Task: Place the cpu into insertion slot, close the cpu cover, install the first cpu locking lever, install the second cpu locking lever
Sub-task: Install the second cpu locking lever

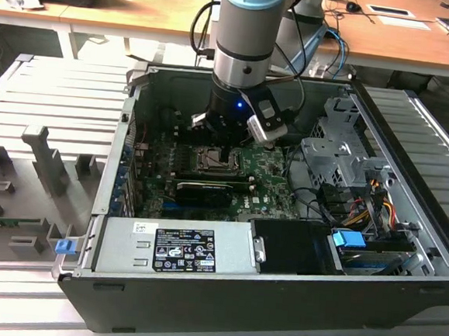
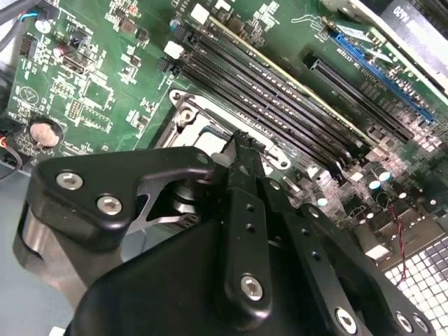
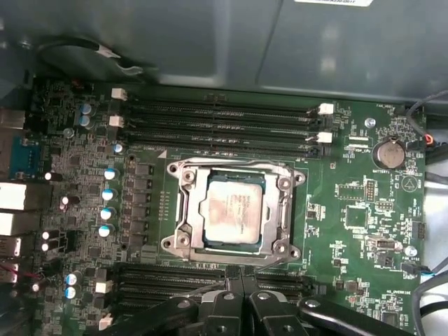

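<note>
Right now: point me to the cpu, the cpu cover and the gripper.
cpu [image 3: 232,215], first wrist view, middle of its metal face.
cpu cover [image 3: 187,210], first wrist view, one side bar of the frame.
gripper [image 3: 239,274], first wrist view, between the fingertips at the socket's edge.

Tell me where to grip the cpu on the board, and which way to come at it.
Take the cpu by two opposite edges, coming straight down from above. It lies flat and face up, so only its top and rim can be reached. The metal frame rings it closely on all sides, so finger room looks tight and a sideways approach is probably blocked.
</note>
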You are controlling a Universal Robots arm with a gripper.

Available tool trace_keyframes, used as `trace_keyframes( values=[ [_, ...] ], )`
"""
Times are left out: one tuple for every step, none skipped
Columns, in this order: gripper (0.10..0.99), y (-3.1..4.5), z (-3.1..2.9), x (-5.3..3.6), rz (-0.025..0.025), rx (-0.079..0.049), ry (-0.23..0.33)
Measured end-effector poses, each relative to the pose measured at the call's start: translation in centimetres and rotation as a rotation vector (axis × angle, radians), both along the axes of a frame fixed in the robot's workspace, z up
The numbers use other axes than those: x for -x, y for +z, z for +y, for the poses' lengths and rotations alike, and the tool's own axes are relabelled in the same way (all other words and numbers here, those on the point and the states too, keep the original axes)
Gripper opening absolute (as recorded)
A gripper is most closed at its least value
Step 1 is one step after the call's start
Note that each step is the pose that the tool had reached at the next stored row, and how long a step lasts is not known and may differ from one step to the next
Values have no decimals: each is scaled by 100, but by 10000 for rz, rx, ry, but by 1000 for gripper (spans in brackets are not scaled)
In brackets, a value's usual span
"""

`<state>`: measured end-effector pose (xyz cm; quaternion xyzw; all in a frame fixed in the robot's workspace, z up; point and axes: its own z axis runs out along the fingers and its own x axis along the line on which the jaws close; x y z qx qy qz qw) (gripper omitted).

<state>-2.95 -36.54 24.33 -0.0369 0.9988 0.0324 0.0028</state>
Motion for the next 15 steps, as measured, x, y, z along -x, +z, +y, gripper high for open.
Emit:
trace_keyframes(
  values=[
    [106, 1, -4, 0, 1, 1, 1],
    [106, 1, -8, 0, 1, 1, 2],
    [106, 0, -20, 0, 0, -3, 1],
    [106, 0, -35, 0, 0, -20, 1],
    [106, 0, -47, 0, 0, -37, 1],
    [106, 0, -61, 0, 0, -65, 1],
    [106, -1, -79, 1, 0, -119, 10],
    [106, -3, -84, 2, 0, -142, 32],
    [106, -6, -86, 3, 1, -157, 57],
    [106, -12, -88, 5, -1, -178, 117],
    [106, -16, -88, 5, 1, -181, 194],
    [106, -20, -89, 6, 4, -181, 301],
    [106, -26, -89, 10, 6, -215, 484],
    [106, -32, -90, 18, 4, -311, 542],
    [106, -33, -92, 33, 3, -351, 543]
  ],
)
